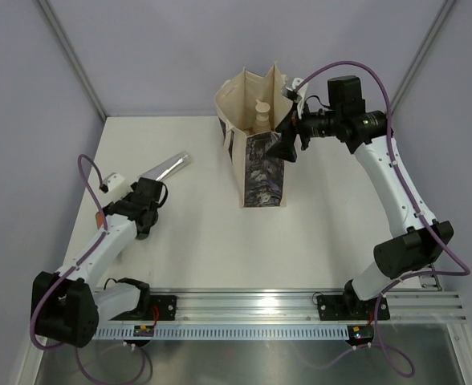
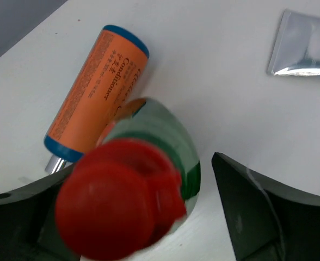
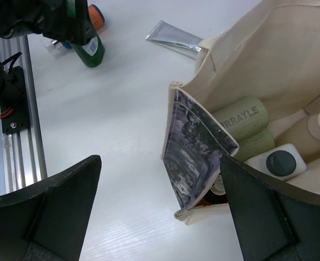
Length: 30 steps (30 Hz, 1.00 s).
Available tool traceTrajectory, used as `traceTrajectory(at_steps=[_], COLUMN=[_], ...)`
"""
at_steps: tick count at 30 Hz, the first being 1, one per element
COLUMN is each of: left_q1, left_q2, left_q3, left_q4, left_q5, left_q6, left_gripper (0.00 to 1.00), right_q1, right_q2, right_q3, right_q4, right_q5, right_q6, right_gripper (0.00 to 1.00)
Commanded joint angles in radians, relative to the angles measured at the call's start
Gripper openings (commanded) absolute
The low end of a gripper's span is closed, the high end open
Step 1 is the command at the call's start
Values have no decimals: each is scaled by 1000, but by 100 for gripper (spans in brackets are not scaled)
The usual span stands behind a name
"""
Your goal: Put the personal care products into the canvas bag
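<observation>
Well left of the canvas bag (image 1: pixel 256 172), we see the red-capped green bottle (image 2: pixel 168 130), apparently upright, cap skyward, between the parted fingers of the left gripper (image 2: pixel 138 217); the right gripper (image 3: pixel 159 185) hangs wide open over the bag.

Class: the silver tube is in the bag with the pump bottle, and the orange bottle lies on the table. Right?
No. The silver tube lies on the table, outside the bag, as the top view shows. The rest holds: pump bottle in the bag, orange bottle on the table.
</observation>
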State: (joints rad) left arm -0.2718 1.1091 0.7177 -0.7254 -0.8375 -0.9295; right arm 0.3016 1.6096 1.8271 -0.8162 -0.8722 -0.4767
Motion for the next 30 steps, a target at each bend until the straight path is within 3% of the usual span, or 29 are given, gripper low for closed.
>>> traceTrajectory(at_steps=[1, 9, 10, 12, 14, 17, 21, 25, 30], left_q1=[57, 62, 62, 62, 62, 62, 62, 62, 62], left_q2=[38, 3, -14, -77, -120, -189, -221, -197, -196], left_q3=[31, 6, 2, -17, -23, -35, -53, -67, -90], left_q4=[222, 369, 409, 463, 524, 596, 639, 693, 833], left_q5=[32, 135, 193, 285, 453, 722, 1035, 1438, 1759], left_q6=[93, 265, 287, 368, 447, 547, 633, 692, 617], left_gripper=[80, 30, 20, 13, 9, 5, 2, 2, 3], right_q1=[-19, -30, -30, -25, -13, 63, 200, 307, 364], right_q2=[-85, -106, -106, -96, -83, -54, -27, -16, 33], right_q3=[-34, -40, -32, 1, 27, 70, 61, 11, -25], right_q4=[17, -24, -73, -150, -295, -478, -540, -382, -161], right_q5=[-53, -99, -152, -221, -297, -284, -222, -122, -71], right_q6=[-24, -66, -123, -202, -359, -574, -713, -592, -367], right_gripper=[99, 100, 99, 99, 99, 99, 99, 100, 99])
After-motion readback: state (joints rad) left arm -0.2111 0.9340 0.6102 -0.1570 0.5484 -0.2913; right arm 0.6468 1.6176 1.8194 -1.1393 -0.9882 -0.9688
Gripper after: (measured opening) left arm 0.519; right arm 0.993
